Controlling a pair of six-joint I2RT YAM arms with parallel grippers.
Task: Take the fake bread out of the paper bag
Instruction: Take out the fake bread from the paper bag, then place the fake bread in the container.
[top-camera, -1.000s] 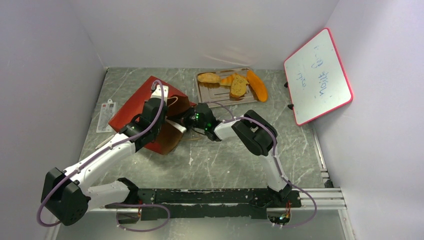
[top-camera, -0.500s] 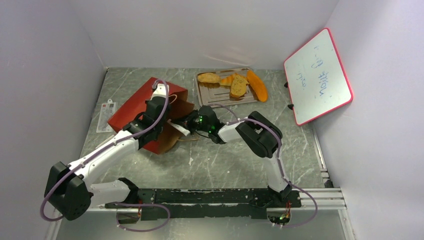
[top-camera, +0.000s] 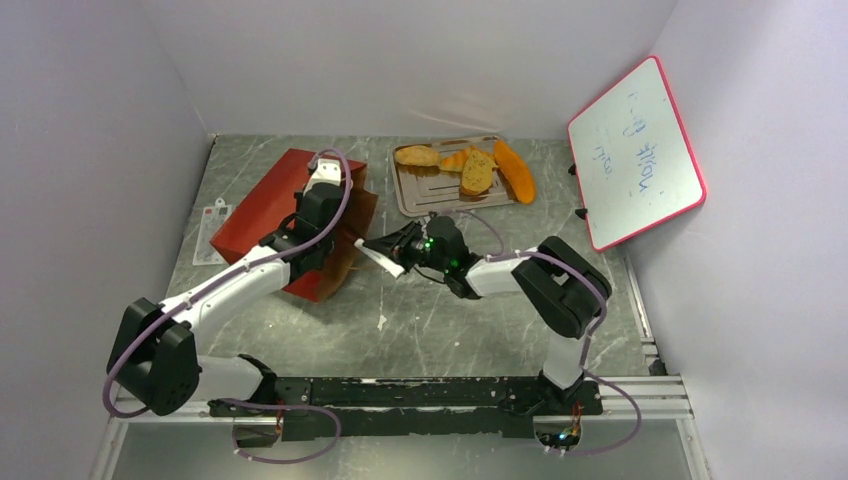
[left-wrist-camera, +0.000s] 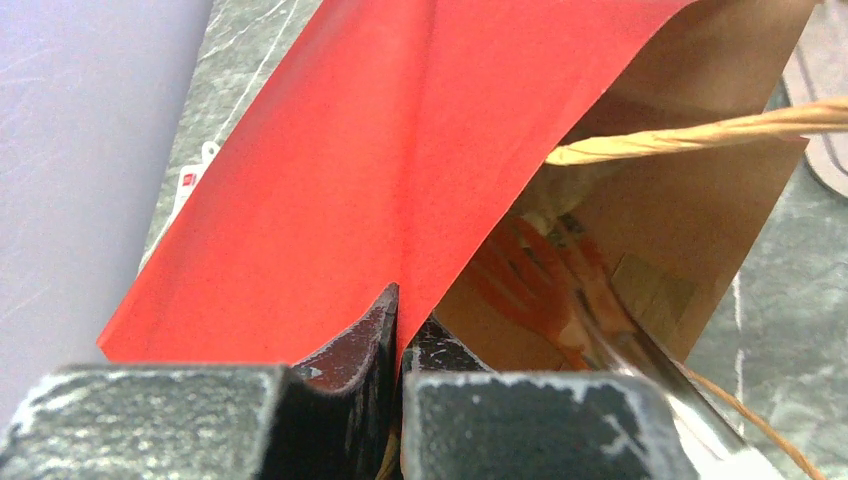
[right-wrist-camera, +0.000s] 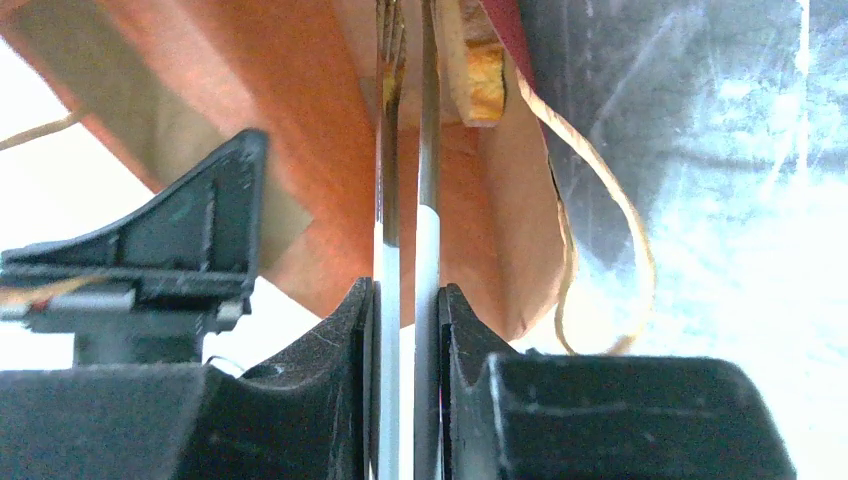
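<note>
Fingers of the left hand (left-wrist-camera: 395, 322) are pressed together on the red wall of the paper bag (left-wrist-camera: 330, 180) at the rim of its mouth, pinching the paper between them. One twisted cord handle (left-wrist-camera: 700, 131) crosses the open mouth just beyond the grip. The left arm rises from the near left corner of the bench (top-camera: 450, 320) and stretches its forearm diagonally toward the far side, the wrist tipped down over the bag's upper edge. The bag lies tilted on its side in the left half of the bench, with its brown inside facing the middle. The right hand (right-wrist-camera: 405, 300) is narrowly closed on a pair of metal tongs (right-wrist-camera: 428, 150), whose two thin blades run forward from between the jaws into the bag's mouth. A tan and orange bread piece (right-wrist-camera: 478, 85) sits just inside the mouth, right beside the blade tips; whether the tips hold it cannot be told. The right arm stands up from the near right edge, bends at the elbow and lays its forearm leftward across the middle of the bench. Toward the far edge lies a silver tray (top-camera: 425, 195) carrying a roll (top-camera: 417, 155), a small orange piece (top-camera: 455, 160) and a toast slice (top-camera: 478, 172), with an orange crescent (top-camera: 515, 172) at its right rim. A whiteboard (top-camera: 635, 150) leans at the right wall.
</note>
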